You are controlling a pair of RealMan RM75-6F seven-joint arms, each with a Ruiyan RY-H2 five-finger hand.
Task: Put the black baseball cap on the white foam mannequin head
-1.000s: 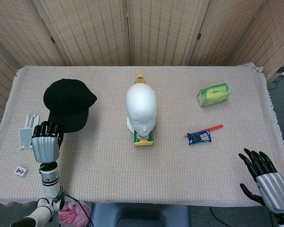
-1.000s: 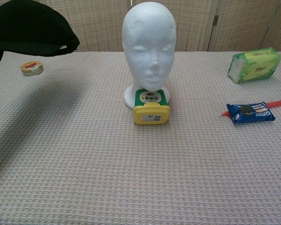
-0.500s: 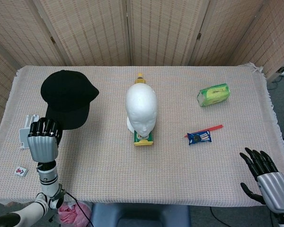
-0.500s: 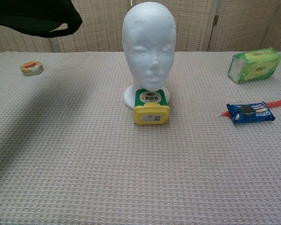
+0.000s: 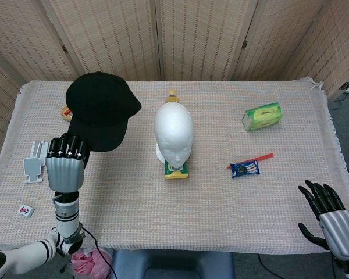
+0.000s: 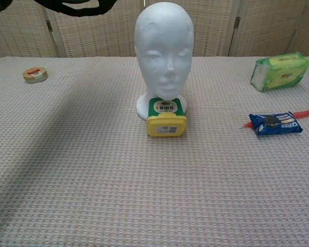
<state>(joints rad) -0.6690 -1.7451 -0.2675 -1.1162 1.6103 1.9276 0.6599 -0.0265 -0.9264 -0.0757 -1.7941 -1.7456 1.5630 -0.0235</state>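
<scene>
Cap (image 5: 102, 109) aloft in our left hand (image 5: 64, 165), gripped at the brim, left of the mannequin head (image 5: 173, 129) and well apart. We should carry it rightward above the crown, keep it level, then lower squarely. Our right hand (image 5: 328, 218) waits spread and empty.

Silver-backed hands (image 5: 64, 168), black fingers (image 5: 321, 196), white forearm

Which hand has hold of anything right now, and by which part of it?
The left hand holds the black baseball cap by the edge of its brim, lifted off the table. The right hand holds nothing, fingers spread.
</scene>
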